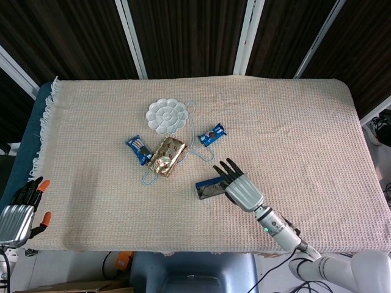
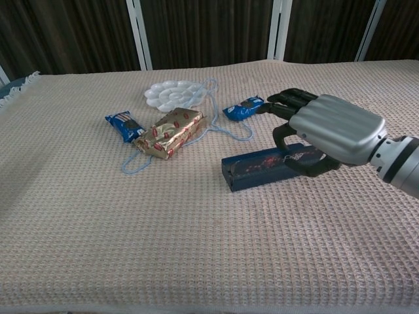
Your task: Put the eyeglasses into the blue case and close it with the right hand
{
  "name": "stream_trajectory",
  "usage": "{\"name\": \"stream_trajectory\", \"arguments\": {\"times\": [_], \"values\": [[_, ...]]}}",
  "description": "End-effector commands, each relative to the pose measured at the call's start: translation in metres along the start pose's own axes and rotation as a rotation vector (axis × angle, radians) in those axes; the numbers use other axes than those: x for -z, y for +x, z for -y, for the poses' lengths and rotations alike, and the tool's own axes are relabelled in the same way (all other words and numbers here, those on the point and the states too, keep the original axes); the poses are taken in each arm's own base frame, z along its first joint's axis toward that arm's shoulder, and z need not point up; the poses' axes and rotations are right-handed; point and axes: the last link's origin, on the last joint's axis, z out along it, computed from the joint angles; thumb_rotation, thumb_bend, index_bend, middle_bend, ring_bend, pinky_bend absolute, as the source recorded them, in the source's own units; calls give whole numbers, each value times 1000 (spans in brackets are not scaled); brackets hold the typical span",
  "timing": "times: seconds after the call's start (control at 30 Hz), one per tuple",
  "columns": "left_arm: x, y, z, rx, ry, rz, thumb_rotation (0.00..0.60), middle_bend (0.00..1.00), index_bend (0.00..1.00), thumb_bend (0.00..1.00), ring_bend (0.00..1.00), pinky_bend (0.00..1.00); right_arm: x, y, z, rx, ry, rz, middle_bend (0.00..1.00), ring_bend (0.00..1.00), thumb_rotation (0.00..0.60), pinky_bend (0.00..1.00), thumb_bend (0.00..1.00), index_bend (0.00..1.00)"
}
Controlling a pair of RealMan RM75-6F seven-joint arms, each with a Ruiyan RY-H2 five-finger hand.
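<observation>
The blue case (image 1: 209,188) (image 2: 262,169) lies on the woven cloth right of centre with its lid partly closed. The eyeglasses are hidden inside it. My right hand (image 1: 239,186) (image 2: 330,127) sits over the case's right end, fingers stretched forward and apart above the lid, thumb down against the case's front side. It grips nothing. My left hand (image 1: 17,213) hangs off the table's near left corner with its fingers apart and empty; the chest view does not show it.
A gold wrapped box (image 1: 165,157) (image 2: 170,132) lies left of the case, ringed by a light blue cord (image 2: 219,127). Two blue snack packets (image 1: 139,149) (image 1: 212,134) flank it. A white flower-shaped palette (image 1: 166,116) sits behind.
</observation>
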Motion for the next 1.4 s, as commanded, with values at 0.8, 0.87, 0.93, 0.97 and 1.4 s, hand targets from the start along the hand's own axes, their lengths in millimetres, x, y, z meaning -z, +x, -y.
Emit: {"name": "stream_trajectory", "arguments": {"times": [0.8, 0.87, 0.93, 0.97, 1.4], "values": [[-1, -1, 0, -4, 2, 10, 600, 0, 0, 425, 0, 144, -36, -6, -3, -21, -71, 102, 187, 3, 600, 0, 661, 582], [-1, -1, 0, -2, 1, 9, 600, 0, 0, 425, 0, 144, -37, -7, -3, -5, -77, 112, 142, 0, 600, 0, 661, 454], [0, -1, 0, -1, 1, 7, 600, 0, 0, 424, 0, 144, -39, -7, -3, 4, -87, 116, 98, 0, 600, 0, 650, 323], [0, -1, 0, 0, 1, 7, 600, 0, 0, 424, 0, 144, -39, -7, -4, 9, -90, 117, 88, 0, 600, 0, 644, 294], [0, 0, 0, 2, -1, 5, 600, 0, 0, 424, 0, 144, -41, -6, -4, 71, -108, 117, 40, 0, 600, 0, 475, 208]]}}
